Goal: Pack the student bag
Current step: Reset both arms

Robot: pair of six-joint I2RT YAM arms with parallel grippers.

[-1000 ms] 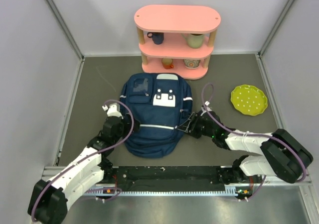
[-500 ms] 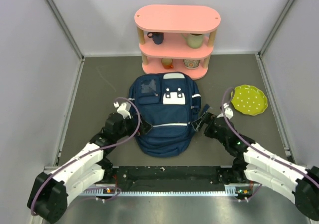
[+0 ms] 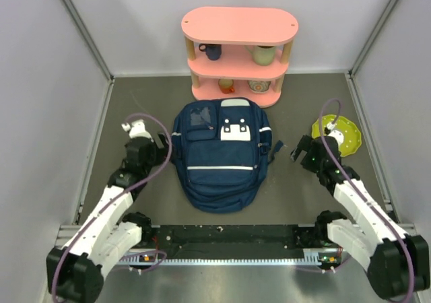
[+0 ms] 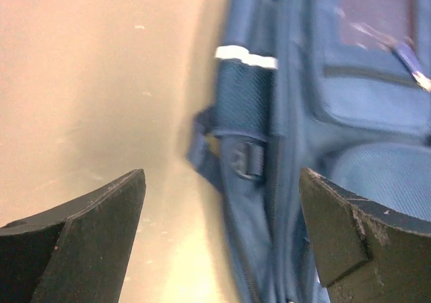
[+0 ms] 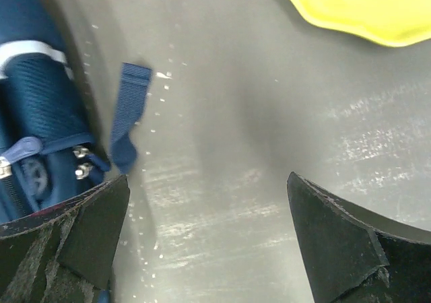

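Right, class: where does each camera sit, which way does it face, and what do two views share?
Top external: above and behind the arms, looking down on bag, shelf, plate; left gripper and right gripper open.
Left wrist: faces the bag's side between its own fingers.
Right wrist: faces table, strap and plate edge between its own fingers.
Shared: both wrist views show the bag.

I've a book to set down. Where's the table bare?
Bare: the table left of the pink shelf, and between that shelf and the green plate. Crowded: both sides of the student bag, where the left gripper and right gripper hover.
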